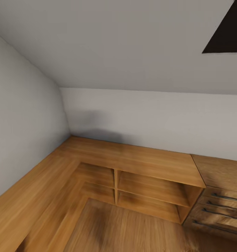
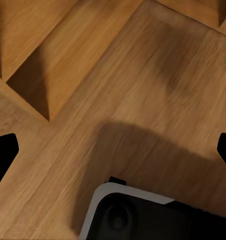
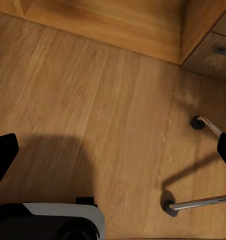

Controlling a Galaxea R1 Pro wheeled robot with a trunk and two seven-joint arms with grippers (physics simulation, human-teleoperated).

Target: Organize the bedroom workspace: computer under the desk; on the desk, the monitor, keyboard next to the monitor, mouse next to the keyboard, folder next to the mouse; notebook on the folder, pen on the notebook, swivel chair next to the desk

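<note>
Two chrome legs (image 3: 193, 204) ending in dark castors (image 3: 196, 122) stand on the wooden floor in the right wrist view; they look like part of the swivel chair's star base. My right gripper (image 3: 113, 155) is open above the floor beside them, its black fingertips (image 3: 3, 155) wide apart and holding nothing. My left gripper (image 2: 113, 155) is also open over bare floor, fingertips (image 2: 4, 152) at both edges of its view. The desk, computer, monitor, keyboard, mouse, folder, notebook and pen are out of view.
A low L-shaped oak shelf unit (image 1: 132, 161) with open compartments fills the room corner under a sloped white ceiling. An oak chest with long bar handles (image 1: 220, 206) adjoins it on the right. My own base (image 2: 143, 215) shows over the wooden floor (image 1: 125, 227).
</note>
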